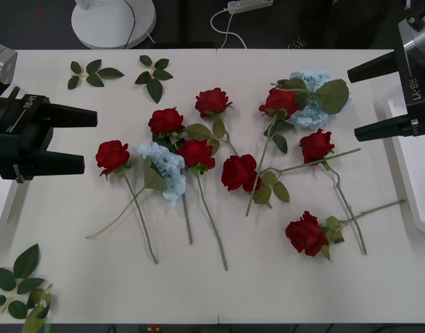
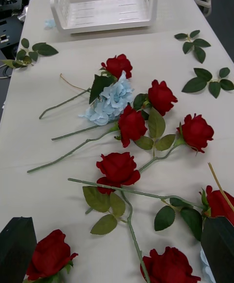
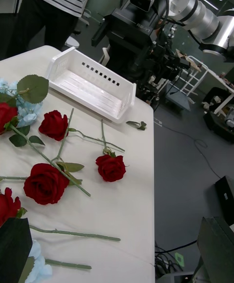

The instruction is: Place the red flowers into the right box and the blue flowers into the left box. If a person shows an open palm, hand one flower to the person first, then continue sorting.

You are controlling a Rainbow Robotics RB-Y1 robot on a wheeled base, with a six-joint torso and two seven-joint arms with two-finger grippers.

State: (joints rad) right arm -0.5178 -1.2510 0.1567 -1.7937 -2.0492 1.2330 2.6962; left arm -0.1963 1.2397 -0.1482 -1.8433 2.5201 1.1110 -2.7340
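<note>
We count eight red flowers (image 1: 239, 172), two blue flowers (image 1: 165, 165), two white boxes (image 2: 105, 1) and at least four loose leaf sprigs (image 1: 92, 73)

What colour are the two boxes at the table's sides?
White; the left box shows best in the right wrist view, the right box in the left.

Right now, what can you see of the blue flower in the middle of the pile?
The blue flower is a pale sky-blue cluster of small fabric-looking petals on a green stem with a broad leaf. It lies flat on the table, its head wedged among three red flowers, touching them. It also shows in the right wrist view. Neither tool holds it.
</note>
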